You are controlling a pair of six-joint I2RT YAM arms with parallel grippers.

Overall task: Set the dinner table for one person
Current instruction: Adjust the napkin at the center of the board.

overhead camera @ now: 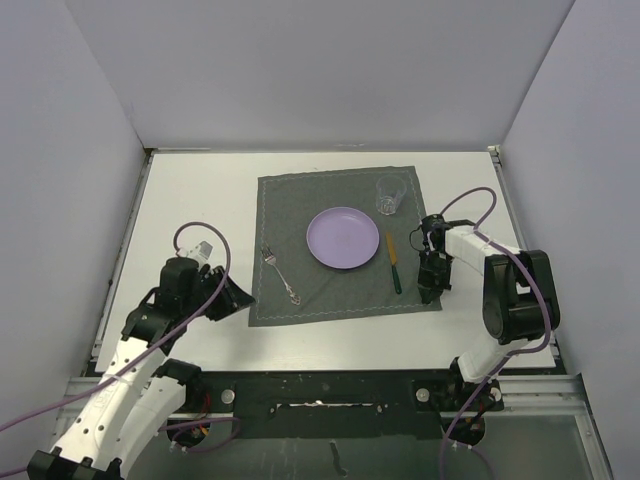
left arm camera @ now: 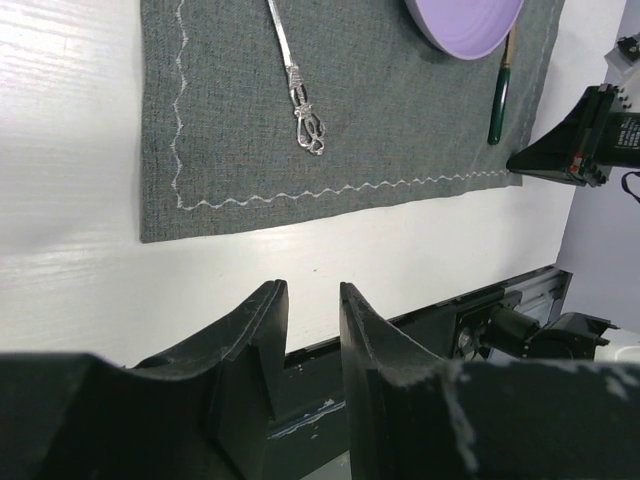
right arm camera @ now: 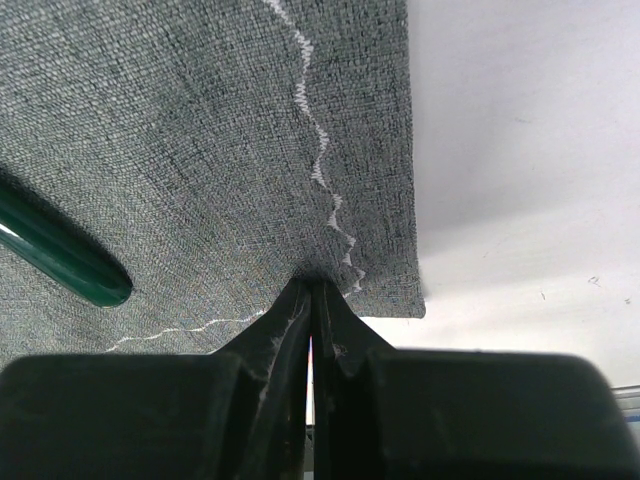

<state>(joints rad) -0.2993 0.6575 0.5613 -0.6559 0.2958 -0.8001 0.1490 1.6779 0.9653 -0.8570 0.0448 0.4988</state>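
Right tool (right arm camera: 310,292) is clamped shut on the placemat (overhead camera: 300,215) at its near right corner, and the cloth puckers at the tips. Left tool (left arm camera: 306,292) hangs over bare worktop (overhead camera: 200,200) by the front rail, fingers slightly apart with nothing between. The worktop carries everything. The left wrist view cuts off most of the plate (overhead camera: 343,237). The right wrist view shows only the knife's (overhead camera: 394,262) green handle end.

A large flat white rectangular surface (overhead camera: 200,200) with faint wood grain lies level, a metal rail along its near front edge. Its middle lies under a dark grey stitched cloth placemat (overhead camera: 290,210).
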